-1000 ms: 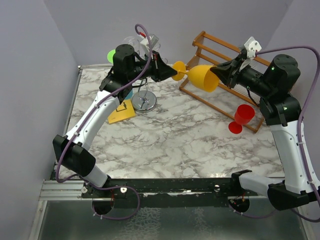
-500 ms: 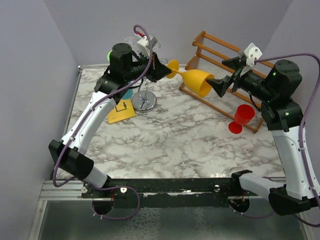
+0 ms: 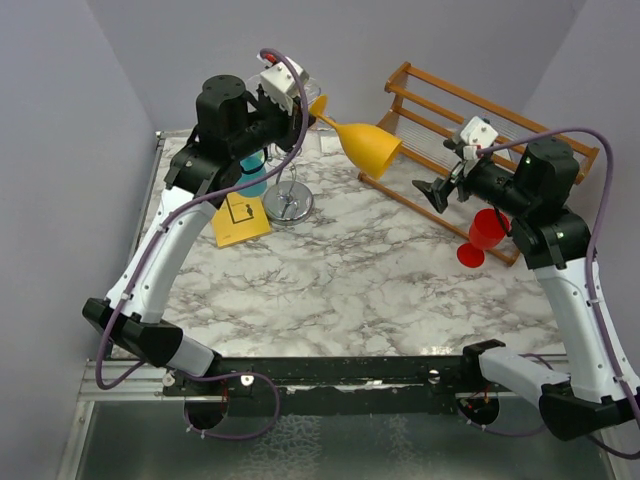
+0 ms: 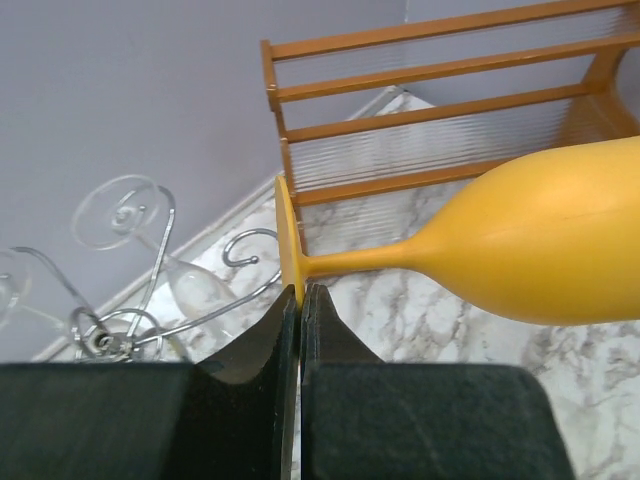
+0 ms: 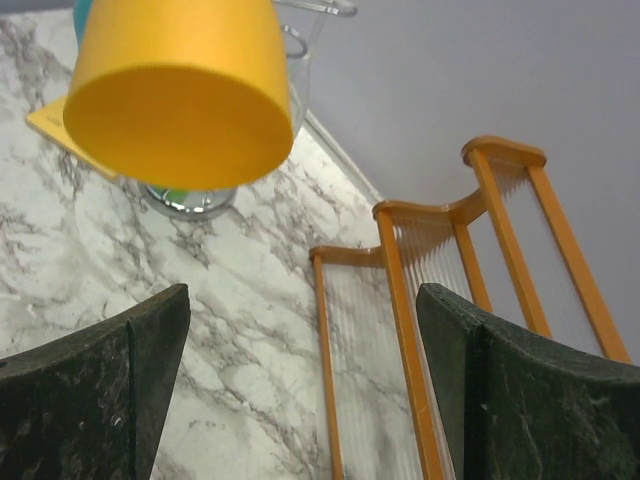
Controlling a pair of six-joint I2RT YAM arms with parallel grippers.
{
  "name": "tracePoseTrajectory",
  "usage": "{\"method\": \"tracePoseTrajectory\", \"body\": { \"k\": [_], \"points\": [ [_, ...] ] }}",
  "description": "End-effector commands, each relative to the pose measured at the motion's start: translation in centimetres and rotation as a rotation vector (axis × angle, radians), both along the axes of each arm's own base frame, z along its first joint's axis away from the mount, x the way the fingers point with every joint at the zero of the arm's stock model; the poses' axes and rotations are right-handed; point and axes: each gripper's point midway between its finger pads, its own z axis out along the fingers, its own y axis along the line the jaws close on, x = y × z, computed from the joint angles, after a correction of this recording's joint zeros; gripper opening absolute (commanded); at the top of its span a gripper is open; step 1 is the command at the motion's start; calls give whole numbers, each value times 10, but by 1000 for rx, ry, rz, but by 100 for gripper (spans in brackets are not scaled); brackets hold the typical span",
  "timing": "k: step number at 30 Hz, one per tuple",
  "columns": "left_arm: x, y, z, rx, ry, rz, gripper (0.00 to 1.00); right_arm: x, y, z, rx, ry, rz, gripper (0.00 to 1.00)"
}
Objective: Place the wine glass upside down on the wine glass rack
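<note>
The yellow wine glass [image 3: 366, 144] hangs in the air, lying nearly level, with its foot toward the left and its open mouth [image 5: 178, 135] toward the right arm. My left gripper [image 3: 306, 116] is shut on the rim of the glass's foot [image 4: 290, 240], jaws pinched tight [image 4: 300, 294]. The chrome wine glass rack [image 3: 288, 203] stands just below and left of it, its scroll arms [image 4: 246, 246] carrying clear glasses [image 4: 130, 212]. My right gripper [image 3: 437, 191] stands open and empty [image 5: 300, 300], a short way from the bowl.
A brown wooden slatted rack [image 3: 470, 112] lies at the back right. A red glass [image 3: 486, 234] stands by its near end, under the right arm. A yellow card [image 3: 240, 222] and a teal glass [image 3: 254, 182] sit beside the chrome base.
My right gripper opened, let go of the yellow bowl and sank a little. The left arm swung the glass up and toward the back left by its foot.
</note>
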Motion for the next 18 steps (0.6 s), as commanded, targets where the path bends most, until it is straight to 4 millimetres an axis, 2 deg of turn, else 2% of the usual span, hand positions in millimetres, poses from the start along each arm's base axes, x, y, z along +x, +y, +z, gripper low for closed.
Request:
{"method": "tracePoseTrajectory", "body": {
  "k": [1, 5, 9, 12, 18],
  "points": [
    [0, 28, 28, 110, -156, 95, 0, -2, -3, -29, -85, 7, 22, 94],
    [5, 43, 34, 182, -209, 158, 0, -7, 5, -52, -108, 26, 89, 95],
    [9, 52, 37, 240, -245, 204, 0, -11, 17, -84, -112, 73, 179, 95],
    [12, 52, 36, 282, -267, 236, 0, -16, 25, -105, -88, 114, 229, 95],
    [19, 49, 35, 408, -331, 300, 0, -18, 30, -125, -36, 169, 240, 95]
  ]
}}
